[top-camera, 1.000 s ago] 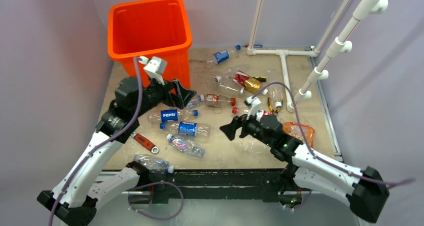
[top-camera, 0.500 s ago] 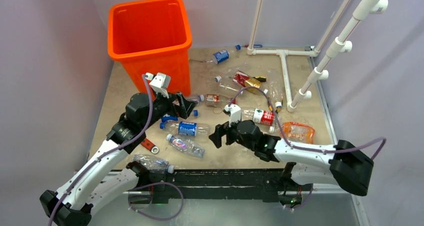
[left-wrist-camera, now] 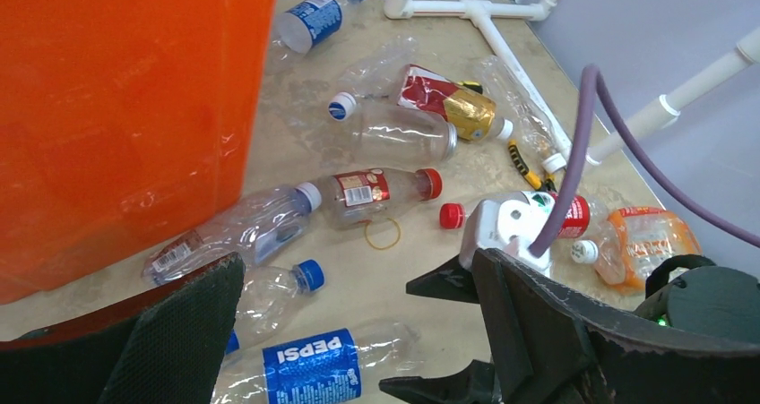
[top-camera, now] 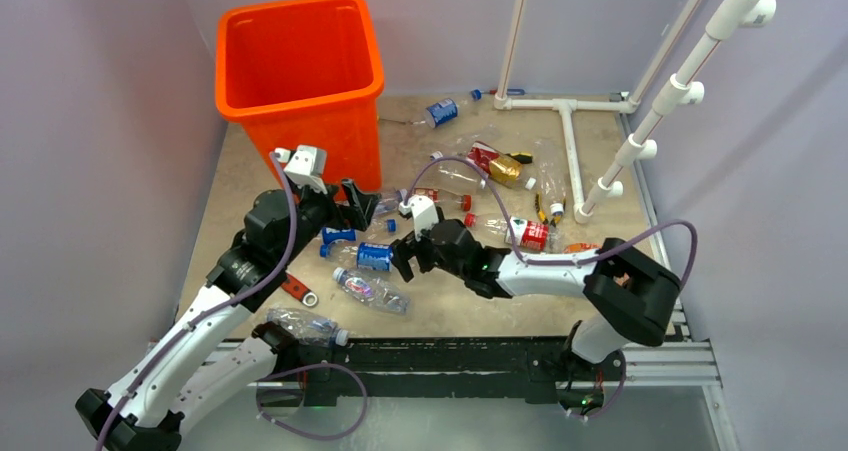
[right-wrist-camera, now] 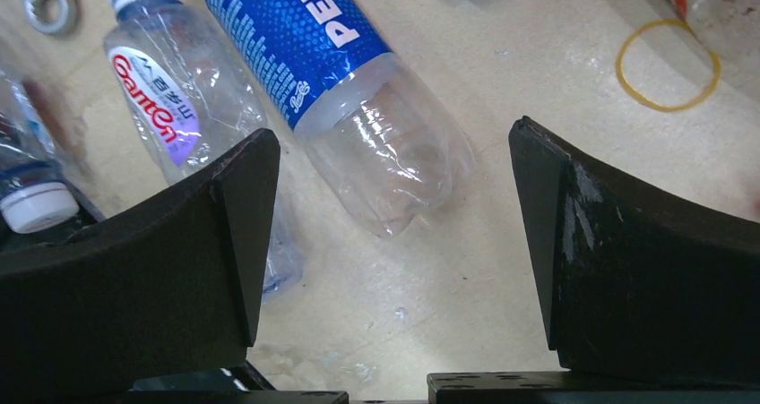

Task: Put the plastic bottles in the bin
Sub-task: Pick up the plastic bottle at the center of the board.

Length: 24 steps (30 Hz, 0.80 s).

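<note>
Over the Pepsi bottle (right-wrist-camera: 332,73) | right gripper (right-wrist-camera: 390,162) is held, jaws apart; left gripper (left-wrist-camera: 354,283) jaws likewise apart | step judged: grasp approach | next: lowering, closure needed before bin (top-camera: 300,109).

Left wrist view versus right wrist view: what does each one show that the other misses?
Only the left wrist view shows the orange bin, the red-capped bottle and the white pipe frame. Only the right wrist view shows the purple-labelled bottle, lying beside the Pepsi one. Both show the Pepsi bottle and the yellow rubber band on the table.
</note>
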Available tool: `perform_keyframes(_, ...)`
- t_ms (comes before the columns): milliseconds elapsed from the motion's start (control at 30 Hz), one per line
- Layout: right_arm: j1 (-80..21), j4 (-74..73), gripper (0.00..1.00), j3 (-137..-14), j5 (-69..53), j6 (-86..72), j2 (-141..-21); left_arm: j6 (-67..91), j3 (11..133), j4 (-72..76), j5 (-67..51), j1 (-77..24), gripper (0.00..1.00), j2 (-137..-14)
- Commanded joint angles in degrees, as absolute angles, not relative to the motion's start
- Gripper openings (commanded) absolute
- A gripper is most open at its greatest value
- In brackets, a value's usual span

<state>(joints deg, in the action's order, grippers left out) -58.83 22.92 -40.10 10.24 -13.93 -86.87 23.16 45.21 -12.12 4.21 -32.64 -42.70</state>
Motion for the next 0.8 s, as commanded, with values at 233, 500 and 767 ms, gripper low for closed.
perform_keyframes(233, -58.97, 22.13, 0.82, -45.95, 3.47, -6.61, -93.92, 23.12, 45.46, -11.92, 6.43, -31.9, 0.98, -41.67)
perform_keyframes(500, -59.05, 21.45, 0.77, -43.46, 2.1, -8.43, -94.88, 23.34, 45.44, -11.74, 5.02, -31.74, 0.98, -42.17)
perform_keyframes(767, -59.03, 21.73, 0.61, -42.46, 4.61, -9.05, -94.85, 23.82, 45.09, -11.27, 3.91, -30.93, 0.98, -42.27)
